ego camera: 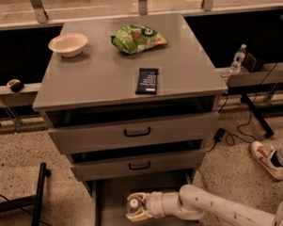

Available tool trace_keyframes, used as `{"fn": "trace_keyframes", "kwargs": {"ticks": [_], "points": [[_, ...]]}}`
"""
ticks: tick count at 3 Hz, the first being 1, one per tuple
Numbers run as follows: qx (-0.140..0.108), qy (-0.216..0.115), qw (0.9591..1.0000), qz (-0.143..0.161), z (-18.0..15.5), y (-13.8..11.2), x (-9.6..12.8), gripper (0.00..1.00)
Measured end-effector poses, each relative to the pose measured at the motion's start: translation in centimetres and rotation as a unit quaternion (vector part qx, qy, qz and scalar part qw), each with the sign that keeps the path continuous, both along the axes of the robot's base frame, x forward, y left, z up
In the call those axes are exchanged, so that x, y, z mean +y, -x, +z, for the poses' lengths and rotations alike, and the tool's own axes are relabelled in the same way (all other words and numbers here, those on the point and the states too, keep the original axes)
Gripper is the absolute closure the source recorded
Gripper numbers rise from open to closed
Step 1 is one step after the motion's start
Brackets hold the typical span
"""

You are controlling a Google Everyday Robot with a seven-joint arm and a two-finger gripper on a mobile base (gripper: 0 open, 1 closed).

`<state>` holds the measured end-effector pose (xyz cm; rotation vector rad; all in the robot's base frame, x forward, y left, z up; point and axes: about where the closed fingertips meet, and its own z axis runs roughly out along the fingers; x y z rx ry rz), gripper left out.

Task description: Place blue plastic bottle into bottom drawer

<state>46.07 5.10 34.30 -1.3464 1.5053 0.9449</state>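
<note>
Camera view: gripper (135,211) down inside bottom drawer (110,196), squeezed shut on bottle (132,205), held low, likely to set it down softly.

The claw (137,208) is low in the picture, over the open bottom drawer (110,197), and the white arm reaches to it from the right. Its fingers close around the blue plastic bottle (132,204), whose white cap points toward the camera. The two upper drawers (133,134) with black handles stand a little open. On the desk (102,76) there are a pale bowl (68,43), a green snack bag (137,38) and a dark bar (147,80). A small water bottle (238,58) stands far right.
</note>
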Motion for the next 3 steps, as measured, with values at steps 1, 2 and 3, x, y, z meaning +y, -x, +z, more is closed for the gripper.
{"fn": "trace_keyframes", "kwargs": {"ticks": [1, 2, 3], "points": [[-0.014, 0.042, 0.9989, -0.019, -2.0, -0.5, -0.7, 1.00], [-0.049, 0.104, 0.9921, -0.051, -7.2, -1.4, -3.2, 1.00], [-0.065, 0.099, 0.9883, -0.096, -11.3, -2.4, -5.7, 0.97]]}}
